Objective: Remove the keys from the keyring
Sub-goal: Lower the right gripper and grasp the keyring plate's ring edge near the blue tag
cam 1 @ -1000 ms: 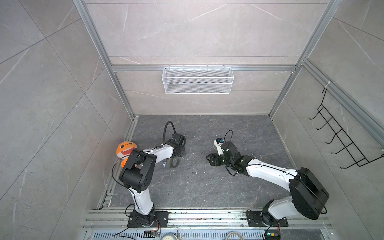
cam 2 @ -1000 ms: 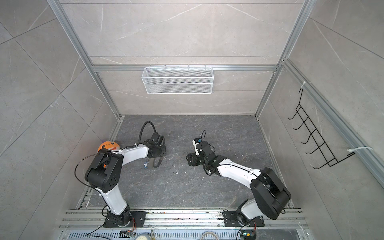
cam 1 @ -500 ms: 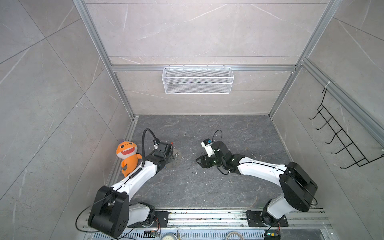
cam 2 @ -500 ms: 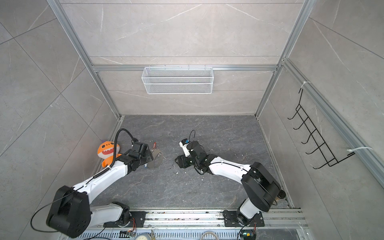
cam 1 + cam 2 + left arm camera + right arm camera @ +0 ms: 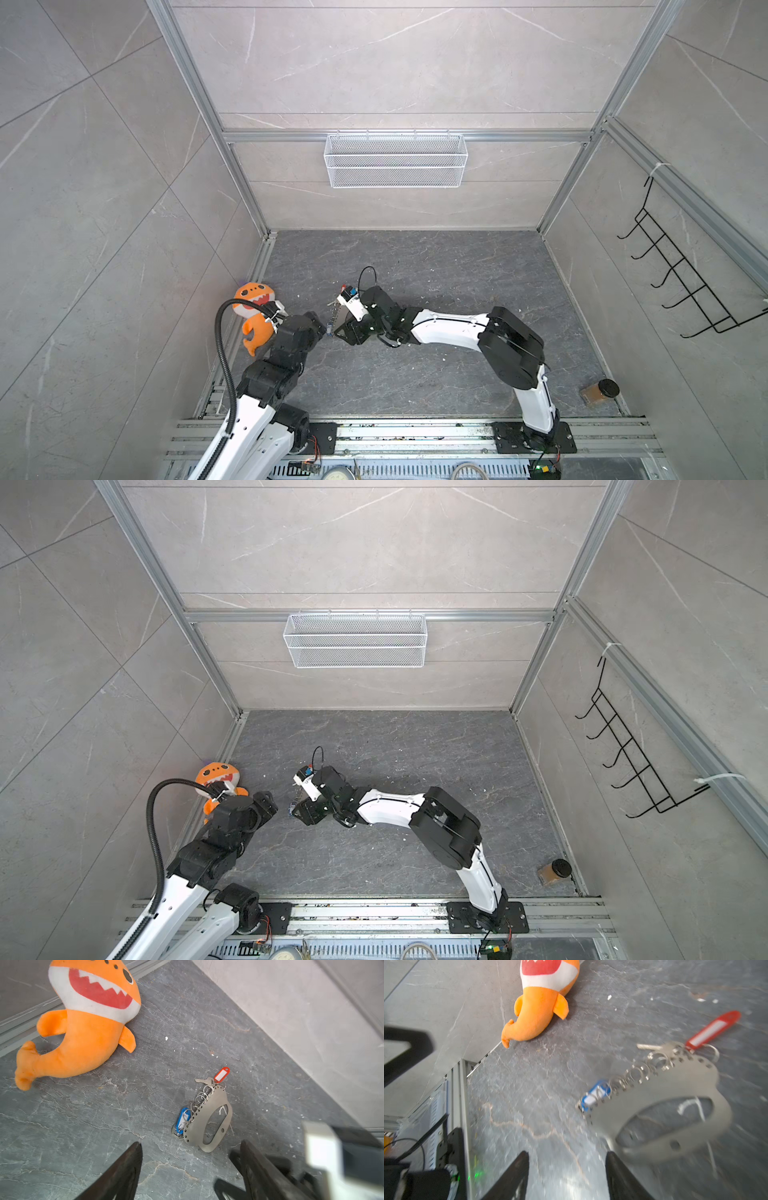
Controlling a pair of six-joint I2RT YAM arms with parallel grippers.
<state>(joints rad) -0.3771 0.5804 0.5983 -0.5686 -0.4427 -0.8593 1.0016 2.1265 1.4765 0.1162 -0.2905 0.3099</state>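
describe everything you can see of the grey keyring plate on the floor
The keyring is a flat grey plate, metal by its look, oval with a long cutout and a row of small holes along one edge. Silver split rings hang through those holes. At one end sit a key and red tag, at the other a blue tag. It appears to lie flat on the dark stone floor, held by no gripper; the right gripper is open close to one end, contact unclear.
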